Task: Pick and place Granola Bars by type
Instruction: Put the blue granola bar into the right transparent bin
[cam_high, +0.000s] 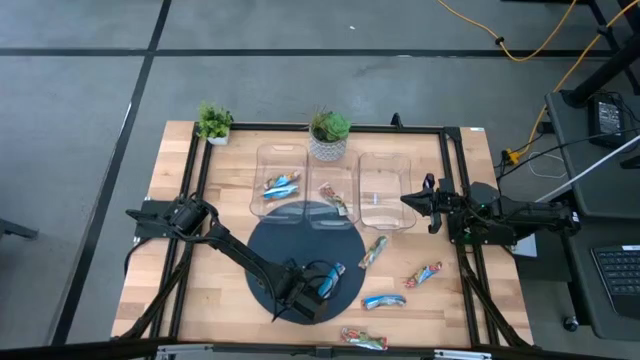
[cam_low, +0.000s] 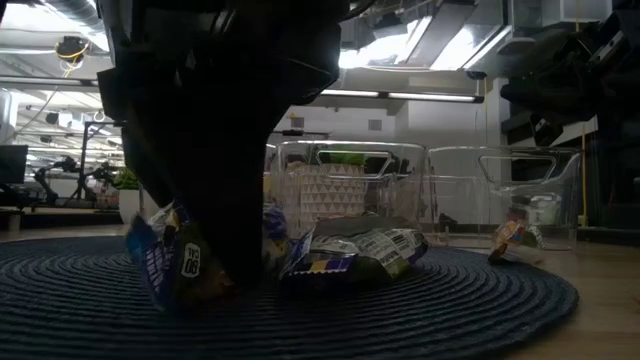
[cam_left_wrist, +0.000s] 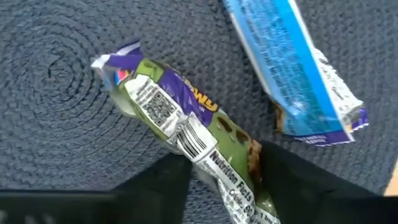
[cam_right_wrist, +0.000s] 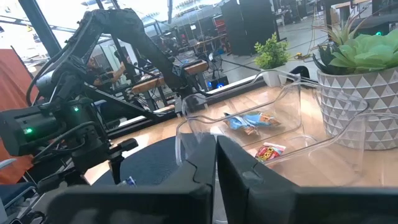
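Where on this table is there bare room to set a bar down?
The right-hand bin looks empty. Bare wood lies left of the round mat, between it and the table's edge. Crowded: the left tool, down on the mat over two bars, and the front right wood, strewn with loose bars.

Robotics lab, other robot arms (cam_right_wrist: 112, 37), desks, ceiling strip lights (cam_low: 400, 95)
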